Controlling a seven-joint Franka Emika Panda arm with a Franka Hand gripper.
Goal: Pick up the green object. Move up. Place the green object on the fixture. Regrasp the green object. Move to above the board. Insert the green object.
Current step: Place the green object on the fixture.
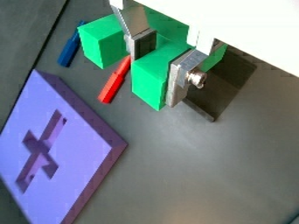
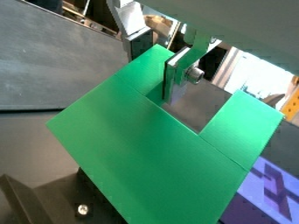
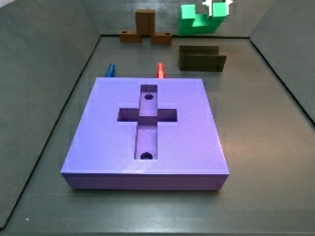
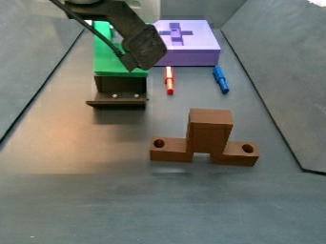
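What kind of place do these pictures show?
Probably a robot test cell for assembly tasks: a dark walled floor, a purple board with a cross-shaped recess, and a fixture. The gripper holds the green object above the fixture.

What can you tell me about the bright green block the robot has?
The bright green chunky U-shaped plastic block looks smooth, with two thick prongs and a gap between them. The gripper is shut on one prong, its silver fingers pressing each side. In a side view the block hangs in the air above the dark L-shaped fixture, not touching it.
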